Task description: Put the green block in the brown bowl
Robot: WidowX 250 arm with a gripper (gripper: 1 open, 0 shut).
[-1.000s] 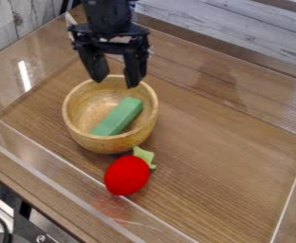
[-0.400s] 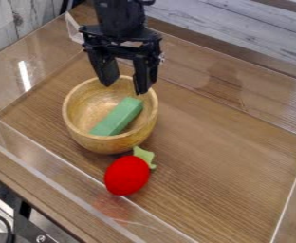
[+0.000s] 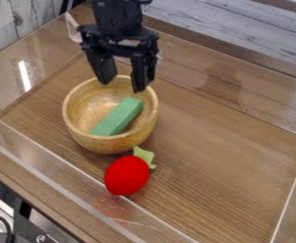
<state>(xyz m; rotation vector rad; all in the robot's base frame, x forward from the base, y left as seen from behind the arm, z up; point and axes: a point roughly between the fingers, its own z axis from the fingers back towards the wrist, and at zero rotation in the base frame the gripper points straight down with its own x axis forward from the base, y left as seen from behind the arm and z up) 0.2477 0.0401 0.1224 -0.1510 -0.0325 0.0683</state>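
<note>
The green block [image 3: 118,118] lies inside the brown bowl [image 3: 83,133], the gripper [image 3: 122,74] hangs above the far rim with fingers apart and empty, so placing looks done and only retreat remains.

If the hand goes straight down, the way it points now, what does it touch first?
Most likely the brown bowl, at its far rim or just inside it. The open hand hangs over the bowl's back edge, and the green block lies a little nearer the camera. With one view, depth is uncertain.
</note>
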